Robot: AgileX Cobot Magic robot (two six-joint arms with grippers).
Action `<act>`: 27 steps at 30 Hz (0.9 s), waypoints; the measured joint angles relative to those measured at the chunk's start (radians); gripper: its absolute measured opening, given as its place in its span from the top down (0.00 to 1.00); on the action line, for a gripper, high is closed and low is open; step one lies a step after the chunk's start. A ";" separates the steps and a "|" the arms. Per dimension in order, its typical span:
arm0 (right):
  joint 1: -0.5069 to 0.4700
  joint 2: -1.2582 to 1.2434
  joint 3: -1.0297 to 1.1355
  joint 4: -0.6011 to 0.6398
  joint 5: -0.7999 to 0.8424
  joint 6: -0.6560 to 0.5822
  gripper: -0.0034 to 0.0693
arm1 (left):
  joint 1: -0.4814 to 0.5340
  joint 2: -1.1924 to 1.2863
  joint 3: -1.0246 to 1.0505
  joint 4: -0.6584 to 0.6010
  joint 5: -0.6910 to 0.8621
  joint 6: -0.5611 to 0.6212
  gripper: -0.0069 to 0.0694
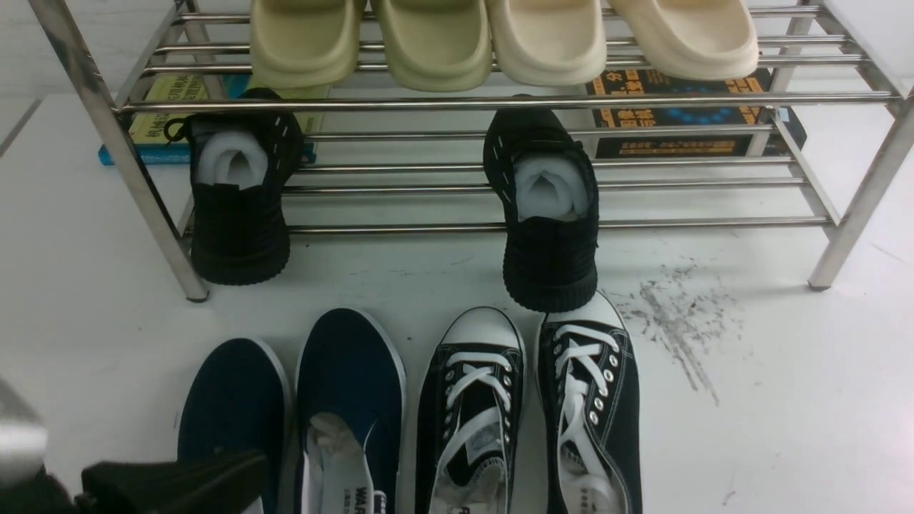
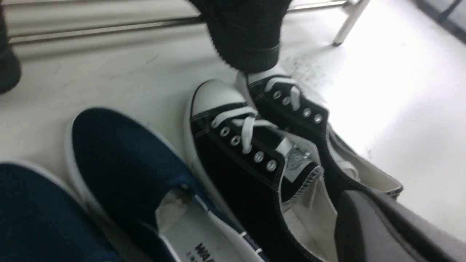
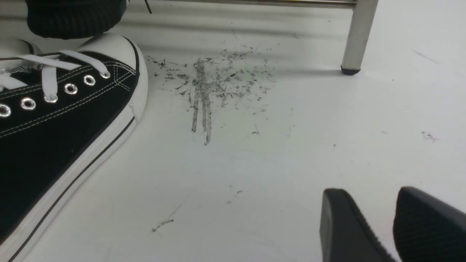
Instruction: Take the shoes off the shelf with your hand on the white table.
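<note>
The shoes, two navy-blue slip-ons (image 1: 235, 400) (image 1: 350, 378), stand side by side on the white table (image 1: 785, 428) in front of the shelf (image 1: 500, 103), toes toward it. In the left wrist view they (image 2: 127, 160) lie close below the camera. My left gripper (image 1: 214, 475) sits at the near left, over the heel of the left navy shoe. Its fingers (image 2: 358, 196) are pressed together, shut with nothing between them. My right gripper (image 3: 378, 203) hovers open above bare table near the scuff marks (image 3: 204, 91), holding nothing.
Black lace-up sneakers (image 1: 471, 407) (image 1: 589, 400) stand right of the navy pair. Two black knit sneakers (image 1: 239, 214) (image 1: 550, 221) hang off the shelf's lower tier, heels out over the front edge. Green and cream slippers (image 1: 428, 43) fill the top tier. Books (image 1: 685, 107) lie under the shelf.
</note>
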 joint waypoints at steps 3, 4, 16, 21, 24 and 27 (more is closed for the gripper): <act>0.000 0.000 0.000 0.000 0.000 0.000 0.63 | 0.034 -0.140 0.098 -0.063 -0.115 0.108 0.88; 0.000 0.000 0.000 0.000 0.000 0.000 0.63 | 0.067 -0.196 0.137 -0.080 -0.138 0.127 0.88; 0.000 0.000 0.000 0.000 0.000 0.000 0.63 | 0.621 -0.370 0.208 -0.138 -0.008 0.145 0.86; 0.000 0.000 0.000 0.000 0.000 0.000 0.63 | 0.764 -0.371 0.231 -0.143 0.062 0.146 0.86; 0.000 0.000 0.000 0.000 0.000 0.000 0.63 | 0.788 -0.371 0.253 -0.143 0.087 0.146 0.86; 0.000 0.000 0.000 0.000 0.000 0.000 0.63 | 0.796 -0.371 0.276 -0.136 0.117 0.146 0.86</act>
